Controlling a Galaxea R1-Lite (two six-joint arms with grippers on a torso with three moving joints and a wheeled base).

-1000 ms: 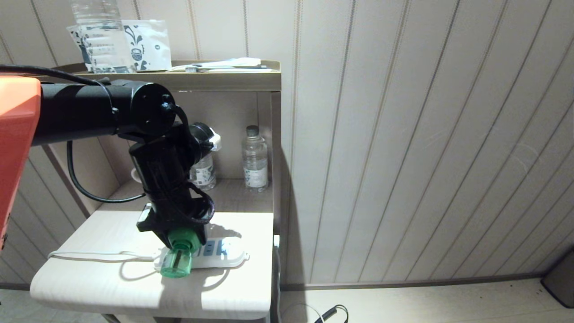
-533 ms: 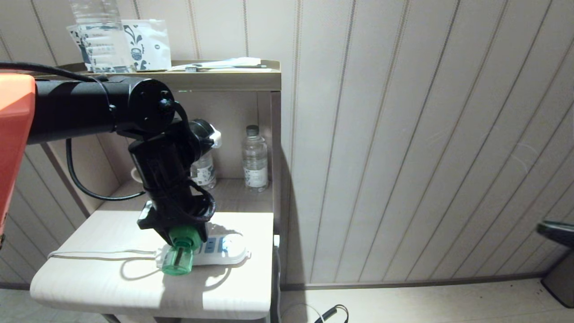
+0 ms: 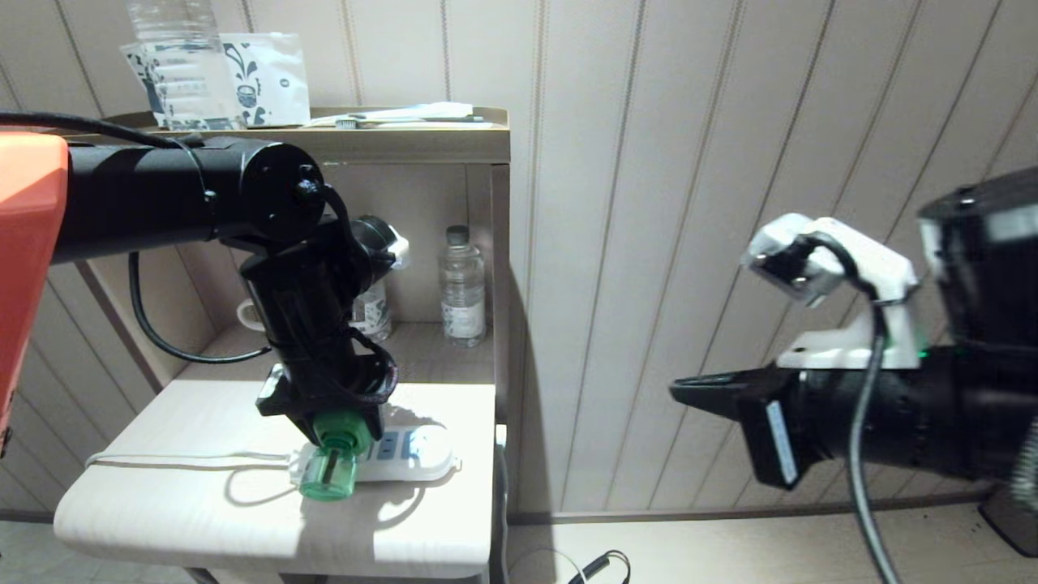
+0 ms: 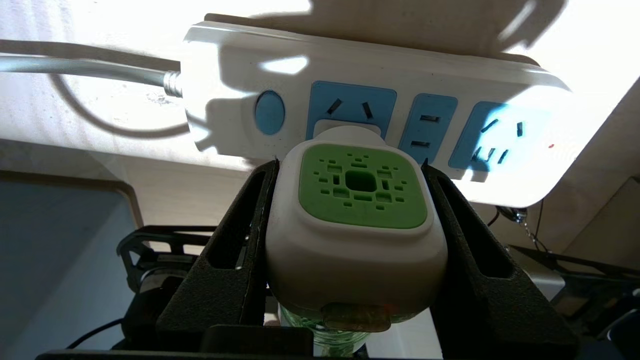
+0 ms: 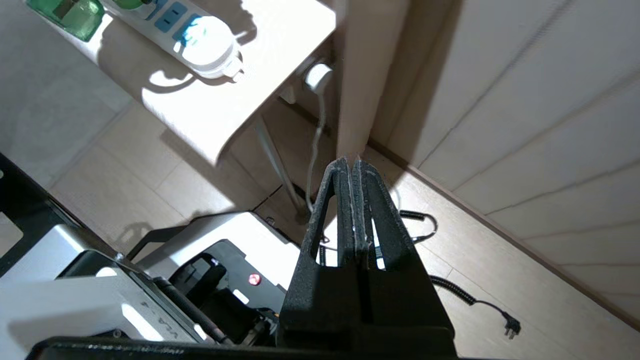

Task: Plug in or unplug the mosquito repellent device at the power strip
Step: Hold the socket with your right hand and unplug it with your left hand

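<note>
The left gripper (image 4: 350, 210) holds the device (image 4: 356, 235) tight in its jaws, at the strip (image 4: 380, 105) on the bench (image 3: 203, 503). It looks plugged in, but I can't see the pins. A crooked pull may drag the strip along. The right gripper (image 5: 353, 167), jaws closed and empty, hangs well apart.

Low white table (image 3: 162, 503) w/ rounded front edge: power strip (image 3: 405, 454) lies flat on it, thin white cord (image 3: 162, 462) looping off to the left. Behind, shelf (image 3: 438, 357) carries water bottle (image 3: 462, 284) & mug (image 3: 247, 315).
</note>
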